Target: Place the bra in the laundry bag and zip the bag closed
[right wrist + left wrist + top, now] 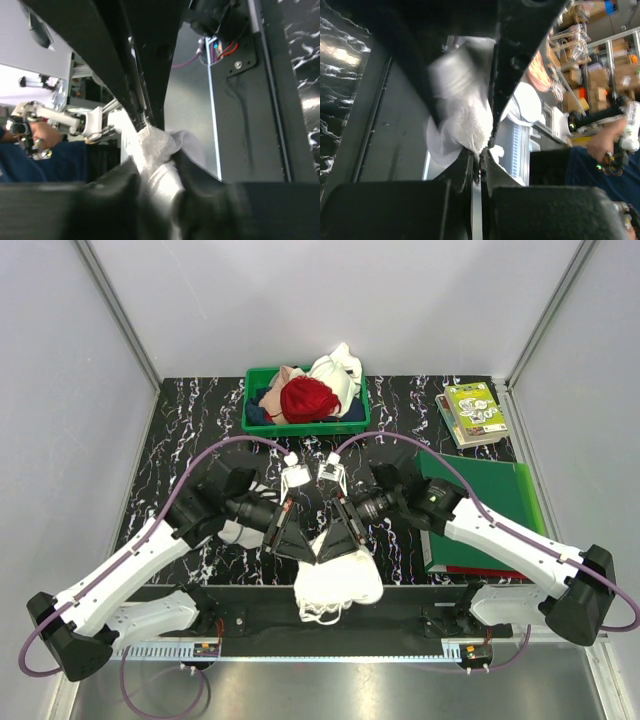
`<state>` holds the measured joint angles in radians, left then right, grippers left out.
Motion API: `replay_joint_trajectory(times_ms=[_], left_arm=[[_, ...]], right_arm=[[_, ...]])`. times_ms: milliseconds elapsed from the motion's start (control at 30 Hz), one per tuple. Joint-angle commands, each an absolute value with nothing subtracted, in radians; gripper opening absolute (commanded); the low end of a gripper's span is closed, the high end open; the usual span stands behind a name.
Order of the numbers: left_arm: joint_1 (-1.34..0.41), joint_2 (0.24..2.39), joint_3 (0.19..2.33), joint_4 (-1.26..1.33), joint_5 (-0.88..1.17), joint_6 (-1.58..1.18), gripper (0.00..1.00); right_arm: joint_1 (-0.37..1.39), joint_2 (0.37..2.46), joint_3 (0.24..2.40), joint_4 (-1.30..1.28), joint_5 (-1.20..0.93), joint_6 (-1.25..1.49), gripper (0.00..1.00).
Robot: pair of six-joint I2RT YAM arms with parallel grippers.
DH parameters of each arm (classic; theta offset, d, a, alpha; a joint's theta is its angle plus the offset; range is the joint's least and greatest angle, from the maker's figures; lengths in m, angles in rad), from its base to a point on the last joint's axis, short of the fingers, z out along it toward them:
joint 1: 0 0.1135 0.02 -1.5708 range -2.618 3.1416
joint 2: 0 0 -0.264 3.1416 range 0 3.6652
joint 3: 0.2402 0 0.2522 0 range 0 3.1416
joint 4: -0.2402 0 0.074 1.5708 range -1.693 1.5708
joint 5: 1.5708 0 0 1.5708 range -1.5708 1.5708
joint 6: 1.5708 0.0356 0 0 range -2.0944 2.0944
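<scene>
On the black marble-patterned table (400, 410), two arms meet over its near edge, sharing a white soft fabric bra (338, 585) that hangs bunched between them. A white rounded shape half hidden under the left arm looks to be the white mesh laundry bag (238, 533) — too covered to tell whether it lies open. The left gripper (479, 155) has its jaws pressed together on a fold of the bra. The right gripper (157, 165) is still closing on a wad of it, its jaws partly apart. Thin looping straps (322, 618) dangle lowest — the carry to the bag is best made high, on both grips, so no strap snags the table edge or lies across the zip.
</scene>
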<state>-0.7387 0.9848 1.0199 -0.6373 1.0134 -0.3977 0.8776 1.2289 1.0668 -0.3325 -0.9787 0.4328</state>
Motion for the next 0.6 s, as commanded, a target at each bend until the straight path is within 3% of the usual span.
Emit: replay_joint_trajectory(times_ms=[0, 33, 67, 100, 133, 167, 233, 267, 367, 433, 567], left_arm=[[-0.693, 0.977, 1.069, -0.668, 0.969, -0.339, 0.00], [-0.677, 0.970, 1.069, -0.689, 0.960, -0.316, 0.03], [-0.634, 0.965, 1.071, -0.712, 0.933, -0.302, 0.09], [-0.609, 0.957, 1.072, -0.756, 0.921, -0.287, 0.23], [-0.585, 0.947, 1.075, -0.776, 0.898, -0.266, 0.46], [-0.560, 0.918, 1.080, -0.791, 0.779, -0.261, 0.57], [-0.549, 0.882, 1.094, -0.831, 0.607, -0.282, 0.68], [-0.539, 0.843, 1.094, -0.841, 0.407, -0.305, 0.71], [-0.523, 0.819, 1.088, -0.897, 0.066, -0.397, 0.79], [-0.519, 0.847, 1.082, -0.972, -0.055, -0.472, 0.80], [-0.456, 0.928, 1.034, -1.051, -0.221, -0.590, 0.87]], right_arm=[[0.893, 1.215, 1.042, -0.282, -0.962, 0.477, 0.16], [0.893, 1.210, 1.034, -0.284, -0.948, 0.482, 0.00], [0.894, 1.197, 1.026, -0.285, -0.942, 0.483, 0.00], [0.893, 1.189, 1.005, -0.288, -0.931, 0.491, 0.00], [0.893, 1.183, 0.993, -0.293, -0.893, 0.492, 0.00], [0.893, 1.166, 0.980, -0.299, -0.867, 0.497, 0.00], [0.893, 1.151, 0.947, -0.331, -0.756, 0.502, 0.00], [0.893, 1.134, 0.939, -0.347, -0.715, 0.505, 0.00], [0.888, 1.111, 0.923, -0.435, -0.481, 0.528, 0.00], [0.881, 1.095, 0.928, -0.504, -0.308, 0.567, 0.00], [0.850, 1.046, 0.937, -0.601, -0.157, 0.653, 0.00]])
